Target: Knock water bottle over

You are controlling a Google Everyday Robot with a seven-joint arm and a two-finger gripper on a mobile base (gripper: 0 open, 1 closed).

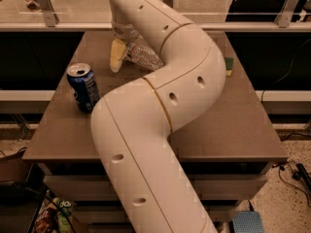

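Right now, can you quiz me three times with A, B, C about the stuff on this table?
1. The soda can is: A red, B blue, C green.
2. The gripper is: A beside the water bottle, B above the soda can, C down by the floor.
3. The water bottle is: A standing up, B in the air, C lying down.
Answers: B, its side is blue; A, it sits right at the bottle; C, its ribbed body lies along the table.
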